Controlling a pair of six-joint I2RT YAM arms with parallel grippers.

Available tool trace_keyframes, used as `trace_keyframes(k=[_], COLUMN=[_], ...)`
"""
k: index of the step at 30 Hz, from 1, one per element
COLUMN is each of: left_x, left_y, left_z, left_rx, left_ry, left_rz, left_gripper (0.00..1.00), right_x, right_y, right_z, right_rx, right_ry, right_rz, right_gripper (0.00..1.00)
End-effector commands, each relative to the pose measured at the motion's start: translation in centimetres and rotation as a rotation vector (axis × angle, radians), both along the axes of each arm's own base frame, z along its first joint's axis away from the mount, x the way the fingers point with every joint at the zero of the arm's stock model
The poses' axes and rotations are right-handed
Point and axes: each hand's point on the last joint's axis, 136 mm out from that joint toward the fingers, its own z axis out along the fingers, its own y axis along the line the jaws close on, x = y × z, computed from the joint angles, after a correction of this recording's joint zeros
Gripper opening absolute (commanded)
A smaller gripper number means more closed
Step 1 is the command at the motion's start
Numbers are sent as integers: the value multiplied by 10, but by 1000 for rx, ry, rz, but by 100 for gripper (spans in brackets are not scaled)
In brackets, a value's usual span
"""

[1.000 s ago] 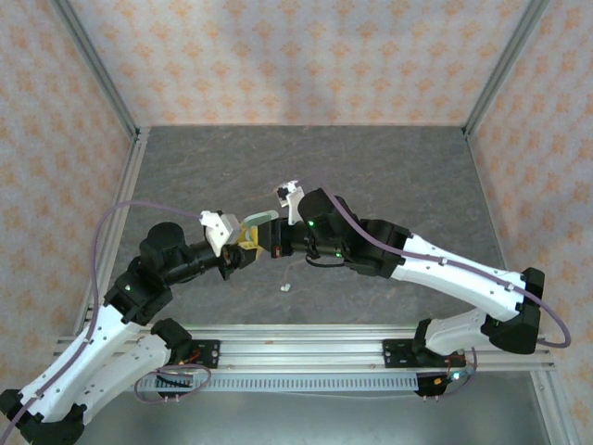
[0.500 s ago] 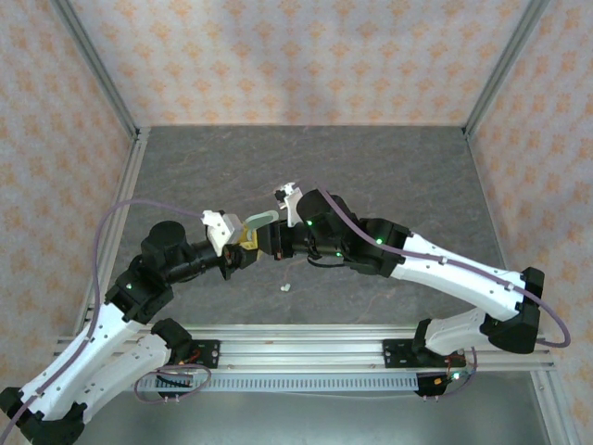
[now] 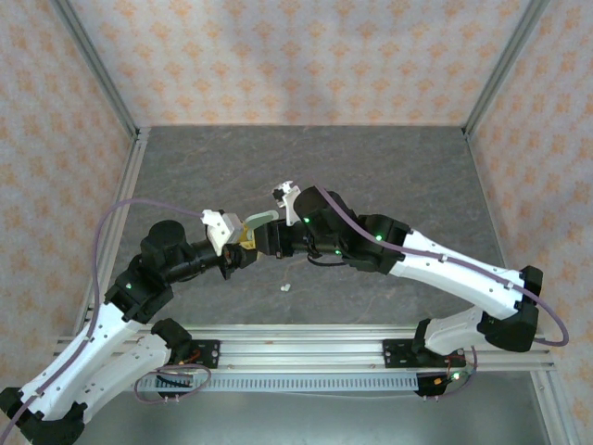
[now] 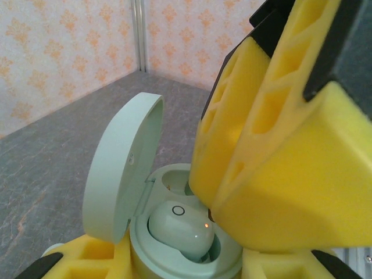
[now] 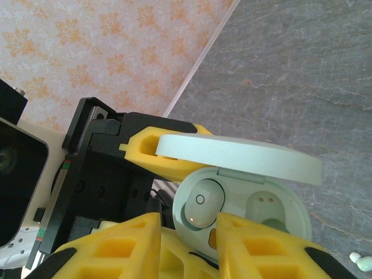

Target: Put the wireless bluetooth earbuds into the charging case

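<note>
The grey stone-patterned counter (image 3: 389,185) lies between walls papered in an orange motif. Over its middle the white left arm (image 3: 120,315) and the white right arm (image 3: 445,269) reach in from either side and meet.

The left end effector (image 3: 239,248) is closed on the charging case (image 5: 296,216). Its yellow foam fingers (image 4: 87,258) clamp the case's lower body from both sides and hold it off the counter. The right end effector (image 5: 187,224) hangs directly over the case with its yellow fingers (image 5: 131,244) slightly parted. A narrow gap between the tips sits right above one well. Whether those tips touch anything is not clear.

The pale green oval case stands open, with its lid (image 5: 244,158) hinged up and back. One earbud (image 5: 202,208), pale green and rounded, sits in the well nearer the right end effector's tips, with a small orange light glowing on it. The neighbouring well (image 5: 268,204) holds nothing, and its two metal contacts are bare.

A second earbud (image 3: 285,288) lies loose on the counter, near the arms' side of the case and apart from both end effectors.
</note>
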Motion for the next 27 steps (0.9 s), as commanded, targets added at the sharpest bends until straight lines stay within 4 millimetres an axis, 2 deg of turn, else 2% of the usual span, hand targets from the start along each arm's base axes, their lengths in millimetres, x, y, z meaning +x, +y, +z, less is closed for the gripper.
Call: trace_keyframes(k=[1,6,9,12,14,15,18,22,24,27], left_x=[-1,-2,-2,-2,-2,-2,-4,-7,-8,-10], left_y=[0,1,2,3,4,5,8,12,14,17], left_z=[26,25,23,22,21,20,19,19,20,20], left_rx=[-46,-39,-32,-25,-21,-19,-15,-8,-6,6], left_ry=[-64,-63,-61,-57,-57,-57,-59,-64,-71,-69], left_rz=[-7,-6,-1,6,11,13,20,33,39,46], left_gripper=[15,15,15,15,15,15,15,15,15,15], right_x=[3,4,6,13,20,22,36,50,51,49], right_y=[-4,-13,-26,-45,-55,-68,-98,-129,-129,-119], right_z=[13,35,50,52,44,47,26,-29,-55,-95], right_rx=[-1,52,99,117,108,126,99,36,-8,-105], right_ry=[-34,-62,-86,-87,-72,-65,-5,162,229,304], right_rz=[-23,-50,-98,-188,-249,-293,-436,-574,-580,-553], right_gripper=[32,33,33,33,33,33,33,32,32,32])
